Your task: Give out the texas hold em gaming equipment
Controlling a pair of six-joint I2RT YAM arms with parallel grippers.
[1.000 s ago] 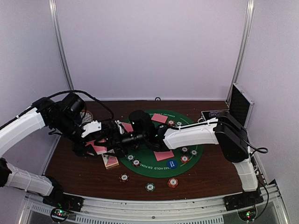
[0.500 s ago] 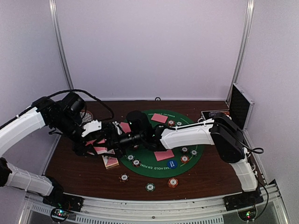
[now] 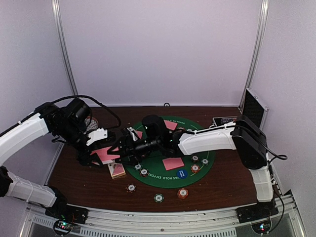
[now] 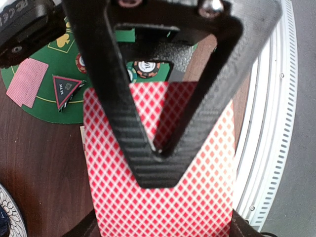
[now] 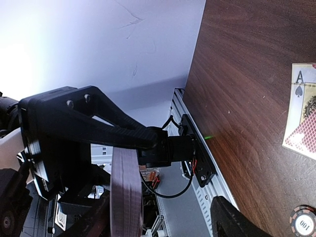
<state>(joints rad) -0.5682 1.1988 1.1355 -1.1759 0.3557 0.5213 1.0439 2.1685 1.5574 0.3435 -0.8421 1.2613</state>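
The deck [image 4: 163, 207] shows a red-and-white diamond lattice on its backs. The round mat [image 3: 163, 174] is green with white lettering, and the cards [image 3: 173, 163] on it look plain pink. The table [image 3: 89, 185] is dark brown woodgrain; near its front edge lie a striped orange chip [image 3: 182, 193] and a green chip [image 3: 158, 198]

A stack of cards [image 5: 126, 197] is seen edge-on between the jaws of the right gripper [image 5: 158, 207]. The jaws are held apart, and a clear gap is left between the stack and one jaw. The stack is clamped near its top by the black left gripper [image 5: 140, 142]. Outside the jaws, an ace of spades card [image 5: 302, 111] is lying on the brown table [image 5: 237, 74]. A striped chip [image 5: 302, 223] is found just beside one jaw.
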